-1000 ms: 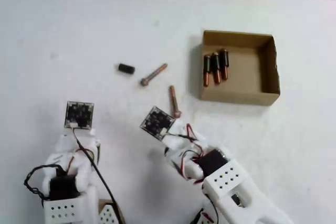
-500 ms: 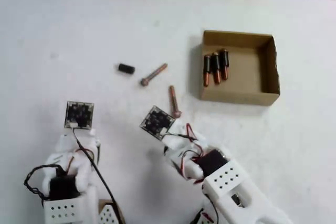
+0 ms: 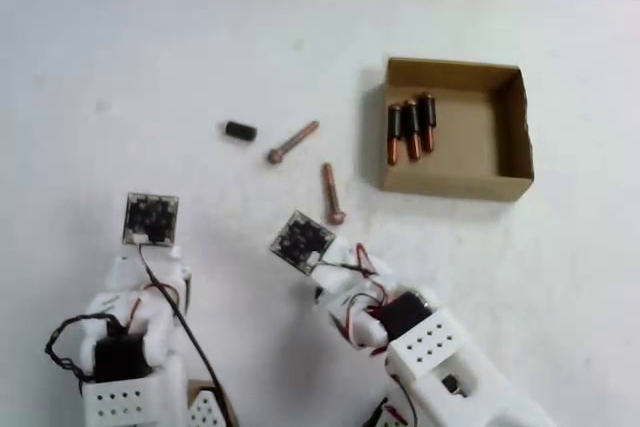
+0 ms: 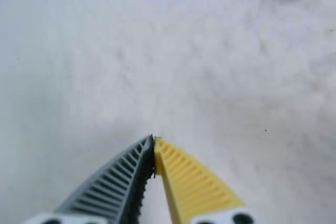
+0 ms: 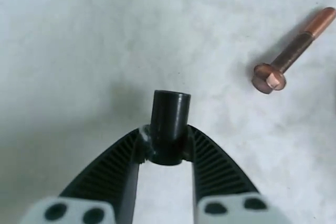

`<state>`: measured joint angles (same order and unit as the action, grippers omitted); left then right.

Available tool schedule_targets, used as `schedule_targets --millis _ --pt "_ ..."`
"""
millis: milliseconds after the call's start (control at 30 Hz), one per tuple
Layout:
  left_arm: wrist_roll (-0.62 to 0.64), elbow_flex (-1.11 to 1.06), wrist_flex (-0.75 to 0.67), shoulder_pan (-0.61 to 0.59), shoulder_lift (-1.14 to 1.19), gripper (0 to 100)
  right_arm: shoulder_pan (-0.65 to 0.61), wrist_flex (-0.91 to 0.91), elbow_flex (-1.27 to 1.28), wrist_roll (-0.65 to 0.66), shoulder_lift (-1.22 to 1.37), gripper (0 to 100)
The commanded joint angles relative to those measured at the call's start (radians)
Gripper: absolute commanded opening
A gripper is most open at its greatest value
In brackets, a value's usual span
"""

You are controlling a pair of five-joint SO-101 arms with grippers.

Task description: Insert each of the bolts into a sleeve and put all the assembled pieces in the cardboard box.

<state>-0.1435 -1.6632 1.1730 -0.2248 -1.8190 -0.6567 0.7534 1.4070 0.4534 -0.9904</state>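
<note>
In my right gripper I've got a black sleeve pinched, open end out, I guess so the nearby bolt can slide in; left gripper sits pressed together, empty.

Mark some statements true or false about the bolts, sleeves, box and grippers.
The box holds three assembled pieces. True.
The right gripper is empty. False: it is shut on a sleeve.
Two bolts lie loose on the table. True.
The left gripper is open. False: it is shut, holding nothing.
A sleeve lies loose in the box. False: the loose sleeve lies on the table, beside a bolt.
</note>
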Motion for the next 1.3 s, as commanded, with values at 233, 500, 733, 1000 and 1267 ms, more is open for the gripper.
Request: schedule_targets --millis 233,500,733,1000,1267 --pt "-0.009 -0.015 -0.037 0.013 -0.008 2 0.019 -0.022 0.011 0.014 -0.012 2.1" --pt "-0.009 -0.021 -0.046 0.013 -0.008 2 0.033 -0.022 0.037 0.014 -0.012 2.2" --pt "-0.009 -0.021 -0.046 0.013 -0.008 2 0.031 -0.016 0.049 0.020 -0.012 2.2" --pt "-0.009 -0.023 -0.046 0.013 -0.008 2 0.033 -0.022 0.069 0.084 -0.012 3.7" --pt "-0.009 -0.023 -0.046 0.013 -0.008 2 0.035 -0.021 0.071 0.084 -0.012 9.9"
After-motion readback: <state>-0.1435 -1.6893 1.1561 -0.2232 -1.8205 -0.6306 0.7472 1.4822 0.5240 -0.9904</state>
